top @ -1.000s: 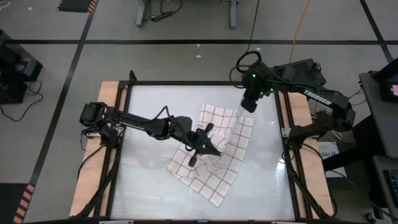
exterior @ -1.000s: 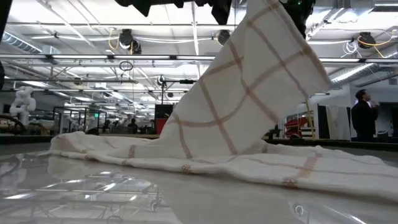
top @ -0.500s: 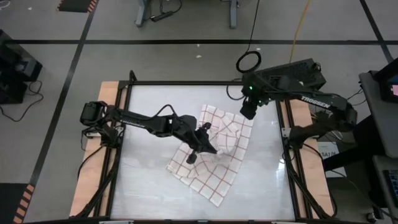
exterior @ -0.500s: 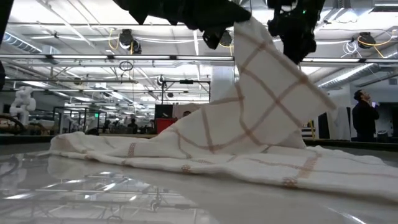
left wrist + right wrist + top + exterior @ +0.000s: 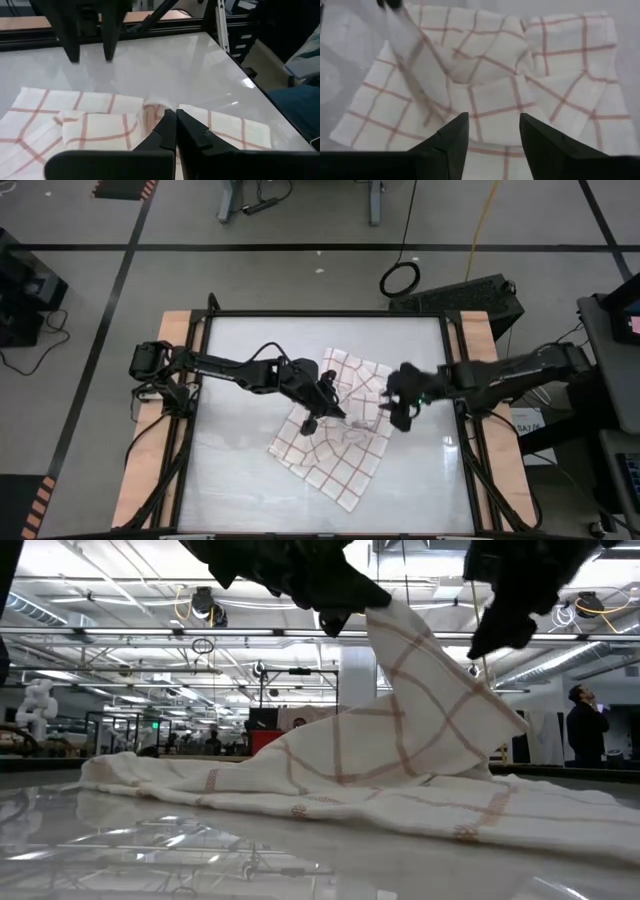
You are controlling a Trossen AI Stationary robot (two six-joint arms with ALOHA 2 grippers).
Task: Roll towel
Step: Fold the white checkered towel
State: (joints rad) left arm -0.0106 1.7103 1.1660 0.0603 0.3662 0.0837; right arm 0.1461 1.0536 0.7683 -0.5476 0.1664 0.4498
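Frame centre, my left gripper clamped on lifted towel, right gripper apart, empty; fold may slip.

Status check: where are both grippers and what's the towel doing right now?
Left gripper shut, pinching a raised fold of the towel mid-table. Right gripper open, empty, above the towel's right edge. Towel unrolled. Nothing in the way.

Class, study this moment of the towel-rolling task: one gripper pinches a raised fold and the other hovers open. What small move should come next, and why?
Probably the left gripper, shut on the thin white red-gridded cloth towel, should stay where it is and open to let its raised fold go. The fold stands tented, and the right gripper hovers open, holding nothing.
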